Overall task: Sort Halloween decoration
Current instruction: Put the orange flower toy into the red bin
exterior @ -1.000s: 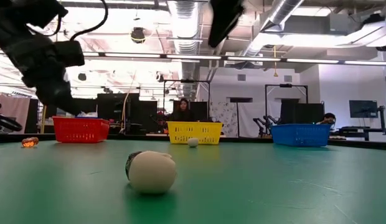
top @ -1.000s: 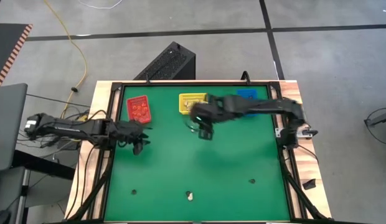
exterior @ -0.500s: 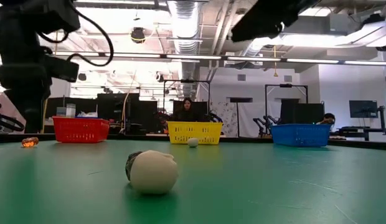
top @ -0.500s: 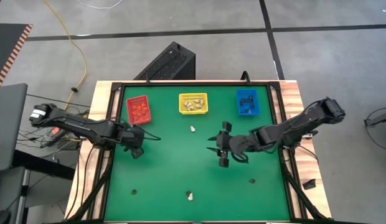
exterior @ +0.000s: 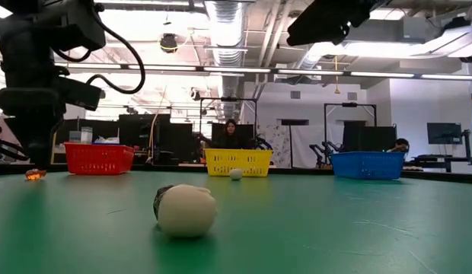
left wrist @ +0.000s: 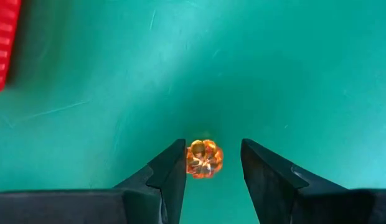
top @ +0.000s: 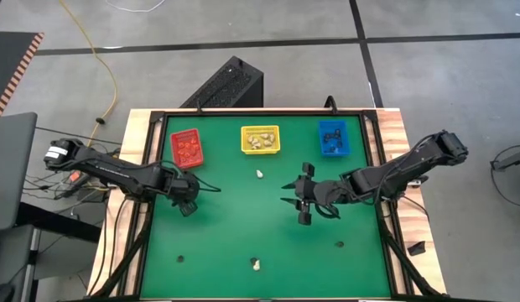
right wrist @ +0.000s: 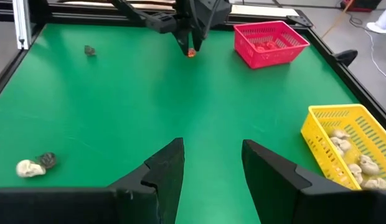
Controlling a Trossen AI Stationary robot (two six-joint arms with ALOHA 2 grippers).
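Observation:
An orange pumpkin trinket (left wrist: 204, 158) lies on the green table just near of the red bin (top: 186, 148). My left gripper (left wrist: 213, 144) is open and points down over it, one finger on each side; the low view shows the pumpkin (exterior: 34, 173) just below the fingers. My right gripper (top: 293, 201) is open and empty over the table's middle right. A cream trinket (top: 259, 174) lies before the yellow bin (top: 260, 139). Another cream one (exterior: 186, 209) lies by the near edge, and two black ones (top: 180, 259) (top: 340, 245) lie near the near corners.
Red, yellow and blue bins (top: 332, 137) stand in a row along the far edge, each holding trinkets. The yellow bin (right wrist: 342, 143) shows several cream pieces. A black frame rims the table. People sit in the room beyond the far edge.
My right gripper has swung away from the yellow bin toward the table's middle right and then held there. My left gripper has shifted slightly toward the near edge, turned upright and come down over the orange pumpkin.

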